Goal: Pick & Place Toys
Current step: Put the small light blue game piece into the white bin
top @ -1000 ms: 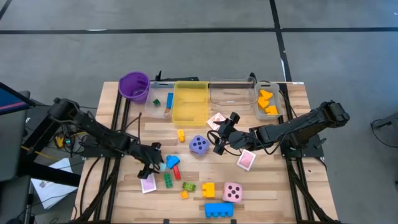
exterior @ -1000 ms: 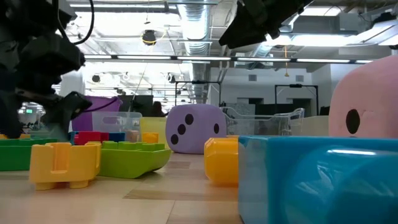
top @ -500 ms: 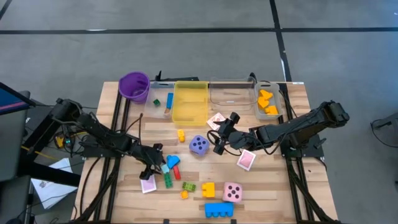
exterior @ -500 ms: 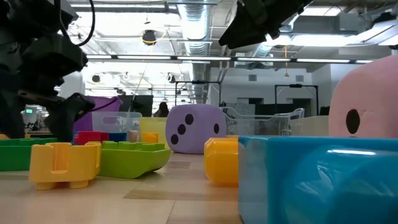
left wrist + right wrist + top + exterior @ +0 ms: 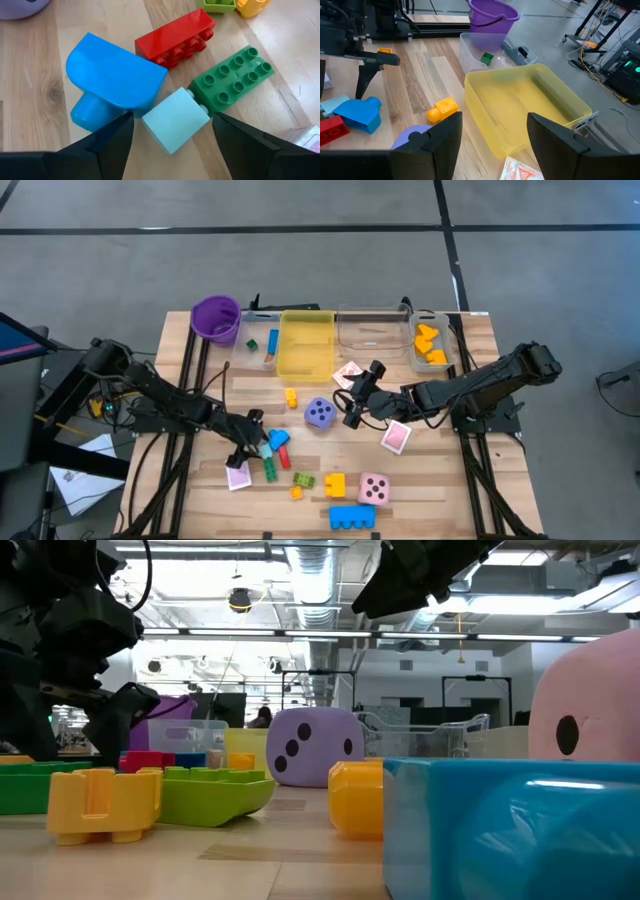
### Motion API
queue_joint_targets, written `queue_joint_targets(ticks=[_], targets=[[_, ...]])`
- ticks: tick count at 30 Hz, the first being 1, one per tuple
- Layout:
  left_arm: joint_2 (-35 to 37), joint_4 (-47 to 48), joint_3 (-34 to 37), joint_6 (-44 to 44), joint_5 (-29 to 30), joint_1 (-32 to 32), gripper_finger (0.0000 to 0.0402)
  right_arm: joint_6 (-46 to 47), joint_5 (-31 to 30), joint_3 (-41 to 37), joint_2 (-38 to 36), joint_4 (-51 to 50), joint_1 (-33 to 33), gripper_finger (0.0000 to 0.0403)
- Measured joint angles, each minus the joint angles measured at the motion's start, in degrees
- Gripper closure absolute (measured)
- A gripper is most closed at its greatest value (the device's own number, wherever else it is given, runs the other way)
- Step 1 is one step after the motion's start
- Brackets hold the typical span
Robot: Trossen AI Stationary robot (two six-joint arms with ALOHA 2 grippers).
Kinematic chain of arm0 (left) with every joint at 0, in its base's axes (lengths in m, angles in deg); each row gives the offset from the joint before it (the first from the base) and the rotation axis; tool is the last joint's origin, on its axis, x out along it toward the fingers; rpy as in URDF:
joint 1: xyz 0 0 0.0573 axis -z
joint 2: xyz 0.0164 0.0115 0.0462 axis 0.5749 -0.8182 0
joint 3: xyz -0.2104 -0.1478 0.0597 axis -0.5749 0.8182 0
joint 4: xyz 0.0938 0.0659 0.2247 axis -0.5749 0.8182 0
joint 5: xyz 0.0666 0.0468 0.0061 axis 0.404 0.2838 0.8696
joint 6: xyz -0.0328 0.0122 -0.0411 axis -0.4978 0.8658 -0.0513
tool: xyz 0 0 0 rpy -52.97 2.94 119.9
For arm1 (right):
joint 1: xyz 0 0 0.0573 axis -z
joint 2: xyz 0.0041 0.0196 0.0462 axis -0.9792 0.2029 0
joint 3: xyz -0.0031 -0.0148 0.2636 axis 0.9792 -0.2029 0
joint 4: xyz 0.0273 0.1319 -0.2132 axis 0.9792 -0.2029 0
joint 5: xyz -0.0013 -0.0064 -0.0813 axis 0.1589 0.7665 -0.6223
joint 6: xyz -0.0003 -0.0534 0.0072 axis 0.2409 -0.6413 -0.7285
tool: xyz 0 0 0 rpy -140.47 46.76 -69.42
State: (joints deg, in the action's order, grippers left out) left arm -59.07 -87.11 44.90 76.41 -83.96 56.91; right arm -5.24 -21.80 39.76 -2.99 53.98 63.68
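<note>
My left gripper (image 5: 258,446) is low over a cluster of bricks at the table's left near side. It is open, with a finger on either side of a small light-blue brick (image 5: 175,122) that lies on the wood; I see no touch. Beside that brick lie a blue brick (image 5: 112,82), a red brick (image 5: 175,37) and a green brick (image 5: 232,77). My right gripper (image 5: 348,408) hangs open above the table's middle, next to the purple die (image 5: 319,415), with nothing between its fingers (image 5: 445,137).
Along the far edge stand a purple cup (image 5: 216,318), a yellow bin (image 5: 305,343) and clear bins (image 5: 372,330), one holding orange bricks (image 5: 430,345). Near the front lie a pink die (image 5: 374,488), a big blue brick (image 5: 352,517), a yellow brick (image 5: 334,484) and pink-backed cards (image 5: 396,437).
My left gripper has tipped a little where it stands over the bricks. Its fingers keep the same gap. The light-blue brick has shifted a little, up against the green one; the other bricks have hardly moved.
</note>
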Motion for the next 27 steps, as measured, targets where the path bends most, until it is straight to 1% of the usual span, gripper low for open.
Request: queue_joint_targets(ticks=[3, 7, 10, 22, 27], targets=[[-1.19, -0.75, 0.00, 0.01, -0.49, 0.00, 0.0137, -0.10, 0.00, 0.00, 0.00, -0.02, 0.00, 0.0186], [-3.41, -1.60, 0.00, -0.52, -4.51, 0.00, 0.0137, -0.10, 0.00, 0.00, 0.00, -0.03, 0.00, 0.0186], [-4.36, -2.12, -0.07, -0.61, -6.15, -0.04, 0.0137, -0.10, 0.00, 0.00, 0.00, -0.04, 0.00, 0.0186], [-4.45, -2.14, -0.09, -0.67, -6.97, 0.07, 0.0137, -0.10, 0.00, 0.00, 0.00, -0.07, 0.00, 0.0186], [-5.38, -1.22, -0.17, 1.00, -5.99, 1.51, 0.0137, -0.07, 0.00, 0.00, 0.00, -1.13, 0.00, 0.0186]])
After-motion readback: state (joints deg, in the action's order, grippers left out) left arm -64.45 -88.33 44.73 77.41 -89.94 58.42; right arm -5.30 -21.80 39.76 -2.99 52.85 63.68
